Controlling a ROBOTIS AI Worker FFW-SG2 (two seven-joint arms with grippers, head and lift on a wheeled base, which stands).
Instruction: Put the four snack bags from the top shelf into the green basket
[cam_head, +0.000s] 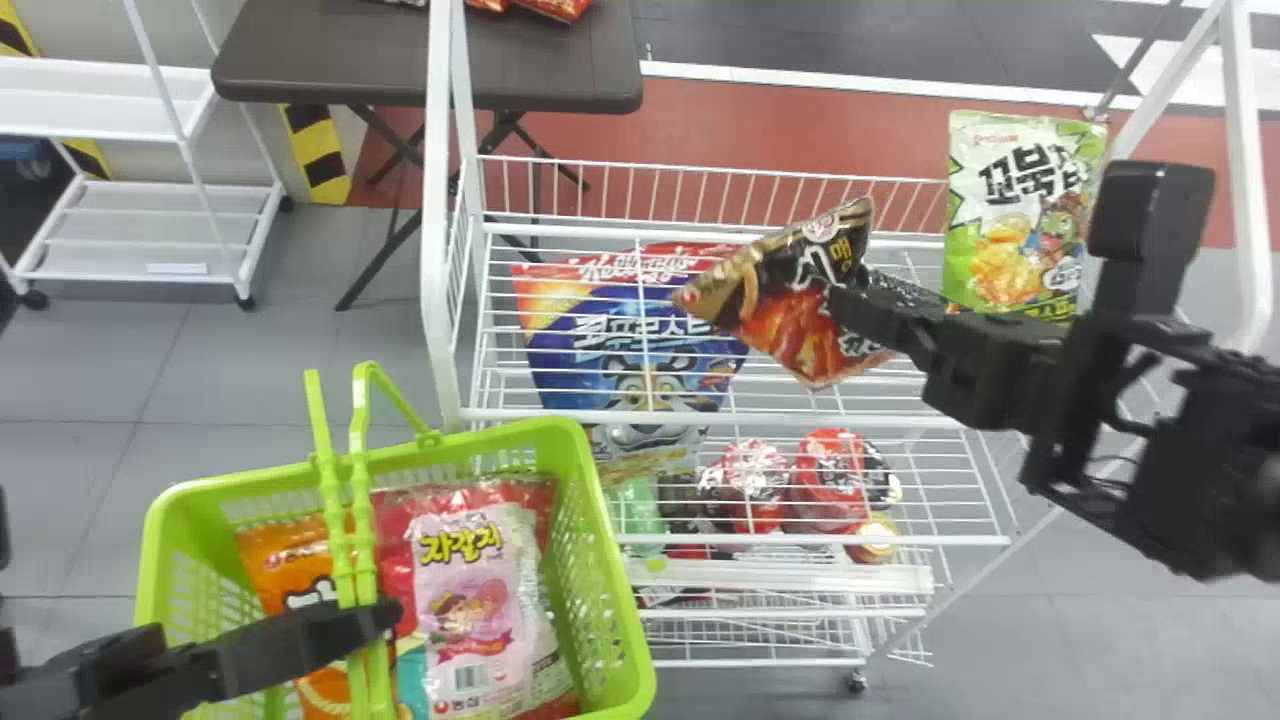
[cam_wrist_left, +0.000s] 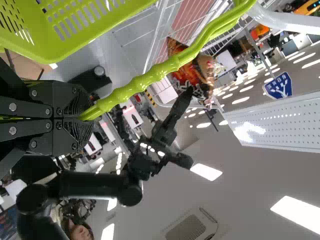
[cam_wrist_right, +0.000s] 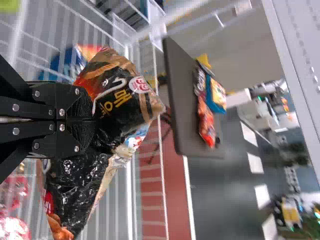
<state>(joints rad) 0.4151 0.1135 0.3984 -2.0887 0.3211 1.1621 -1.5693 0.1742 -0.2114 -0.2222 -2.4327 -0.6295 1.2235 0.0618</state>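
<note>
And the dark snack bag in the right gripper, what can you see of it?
The dark snack bag looks like glossy, creased film: black with tan bands and a red food picture. Pinched by the right gripper, it is tilted above the wire shelf, overlapping the blue bag in the head view; whether they touch, I can't tell.

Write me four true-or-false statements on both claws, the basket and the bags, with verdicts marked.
1. The right claw grips a black-and-red glossy snack bag. True.
2. The left claw grips a snack bag. False: the left claw is closed on the handle of the light-green plastic basket.
3. A pink-and-white snack bag lies in the basket. True.
4. The tall pale-green snack bag lies in the basket. False: the tall pale-green snack bag is at the right end of the white wire rack.
</note>
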